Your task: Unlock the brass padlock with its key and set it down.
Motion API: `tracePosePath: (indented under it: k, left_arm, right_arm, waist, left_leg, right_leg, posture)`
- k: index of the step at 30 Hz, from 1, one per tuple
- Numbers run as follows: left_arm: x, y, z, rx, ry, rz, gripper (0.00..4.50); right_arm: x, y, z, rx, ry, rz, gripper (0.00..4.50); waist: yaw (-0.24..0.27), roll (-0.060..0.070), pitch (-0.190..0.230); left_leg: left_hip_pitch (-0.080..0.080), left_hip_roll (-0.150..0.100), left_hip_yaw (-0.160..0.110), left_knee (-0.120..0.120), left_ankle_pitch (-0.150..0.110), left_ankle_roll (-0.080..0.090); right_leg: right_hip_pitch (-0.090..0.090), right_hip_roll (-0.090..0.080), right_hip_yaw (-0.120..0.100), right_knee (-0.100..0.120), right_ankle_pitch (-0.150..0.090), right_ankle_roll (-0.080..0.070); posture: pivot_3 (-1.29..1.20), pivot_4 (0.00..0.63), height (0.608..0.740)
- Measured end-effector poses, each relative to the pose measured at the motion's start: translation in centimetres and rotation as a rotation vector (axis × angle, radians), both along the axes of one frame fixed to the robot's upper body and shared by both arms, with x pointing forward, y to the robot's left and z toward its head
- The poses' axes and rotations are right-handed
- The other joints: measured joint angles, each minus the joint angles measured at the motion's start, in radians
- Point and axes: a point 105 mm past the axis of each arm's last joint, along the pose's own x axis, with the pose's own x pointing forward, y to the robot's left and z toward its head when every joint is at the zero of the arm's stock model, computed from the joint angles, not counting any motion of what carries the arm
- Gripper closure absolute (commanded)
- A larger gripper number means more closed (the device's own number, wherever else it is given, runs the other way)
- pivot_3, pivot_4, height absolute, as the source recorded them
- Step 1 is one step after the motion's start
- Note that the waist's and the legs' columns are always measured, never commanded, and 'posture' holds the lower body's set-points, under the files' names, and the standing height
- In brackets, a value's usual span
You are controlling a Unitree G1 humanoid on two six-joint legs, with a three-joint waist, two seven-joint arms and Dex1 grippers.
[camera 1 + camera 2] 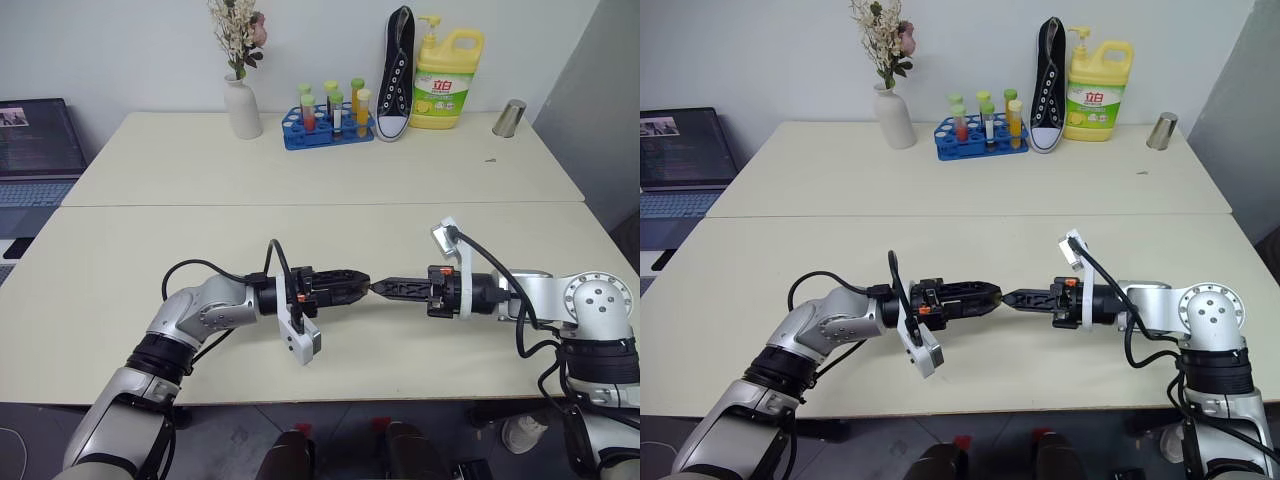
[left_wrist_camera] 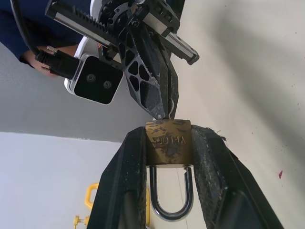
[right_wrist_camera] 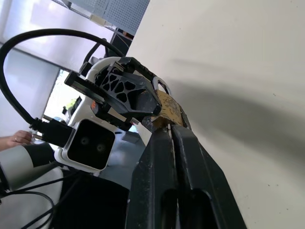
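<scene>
The brass padlock (image 2: pixel 167 143) is clamped by its sides in my left gripper (image 2: pixel 167 134), its silvery shackle (image 2: pixel 171 200) pointing back toward the wrist. Both arms meet tip to tip above the table's front half, the left gripper (image 1: pixel 360 287) pointing right and the right gripper (image 1: pixel 379 288) pointing left. The right gripper (image 3: pixel 167 128) has its two fingers pressed together, their tips against the padlock (image 3: pixel 167 109) at its keyhole end. The key is hidden at those tips. I cannot tell whether the shackle has sprung free.
Along the back of the table (image 1: pixel 300 180) stand a vase of flowers (image 1: pixel 241 105), a blue rack of tubes (image 1: pixel 328 125), a black shoe (image 1: pixel 398 75), a yellow detergent bottle (image 1: pixel 447 80) and a metal cup (image 1: pixel 509 118). A laptop (image 1: pixel 38 150) sits far left.
</scene>
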Motion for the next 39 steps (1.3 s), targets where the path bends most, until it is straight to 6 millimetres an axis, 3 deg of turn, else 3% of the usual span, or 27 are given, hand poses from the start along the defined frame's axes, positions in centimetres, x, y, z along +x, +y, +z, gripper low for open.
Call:
tracePosePath:
  k: [4,8,11,15,27,36,39]
  left_arm:
    - [0.1,-0.1,-0.3,0.008,0.015,0.007,3.53]
    - [0.2,-0.4,-0.4,0.006,0.024,0.009,3.53]
    - [0.4,-0.2,-0.3,0.0,0.031,0.02,3.53]
    - [0.4,-0.5,-0.3,-0.01,0.042,0.019,3.53]
    - [0.3,-1.1,-0.1,-0.019,0.038,0.001,3.53]
    - [0.4,-1.1,0.0,-0.02,0.034,0.002,3.53]
    - [0.4,-1.1,0.0,-0.02,0.035,0.002,3.53]
  right_arm:
    - [-0.6,0.2,0.2,-0.057,-0.104,0.035,2.05]
    - [-1.3,-1.0,-0.3,-0.175,-0.269,0.082,0.62]
    - [-0.5,-2.3,-1.0,-0.282,-0.431,0.065,0.61]
    - [0.2,-1.2,0.1,-0.2,-0.572,0.01,0.61]
    - [0.4,1.0,-0.5,-0.13,-0.559,-0.01,0.61]
    - [0.9,1.2,-0.8,-0.123,-0.546,-0.006,0.61]
    - [0.8,1.4,-0.6,-0.113,-0.549,-0.001,1.26]
  waist:
    - [0.0,0.001,0.001]
    - [0.003,0.001,0.001]
    - [0.002,0.001,0.001]
    - [-0.005,0.001,0.001]
    - [0.001,0.001,0.001]
    - [0.001,0.001,0.001]
    - [0.001,0.001,0.001]
  left_leg:
    - [0.0,0.0,0.0,0.0,0.0,0.0]
    - [-0.002,-0.001,-0.001,0.001,0.0,0.0]
    - [-0.002,-0.001,-0.001,0.001,0.0,0.0]
    - [-0.001,0.001,0.0,-0.001,0.0,0.0]
    - [-0.001,-0.001,-0.001,0.0,0.0,0.0]
    - [-0.001,-0.001,-0.001,0.0,0.0,0.0]
    - [-0.001,-0.001,-0.001,0.0,0.0,0.0]
  right_leg:
    - [0.0,0.0,0.0,0.0,0.0,0.0]
    - [0.0,-0.001,-0.002,-0.001,-0.001,0.001]
    - [0.0,-0.001,-0.002,-0.002,-0.001,0.001]
    - [-0.001,0.001,-0.001,0.0,-0.001,0.001]
    - [0.0,-0.001,-0.001,-0.001,-0.001,0.001]
    - [0.0,0.0,-0.001,-0.001,-0.001,0.001]
    - [0.0,0.0,-0.001,-0.001,-0.001,0.001]
  posture:
    - [0.0,0.15,0.74]
    - [0.0,0.15,0.74]
    - [0.0,0.15,0.74]
    - [0.0,0.15,0.74]
    - [0.0,0.15,0.74]
    - [0.0,0.15,0.74]
    - [0.0,0.15,0.74]
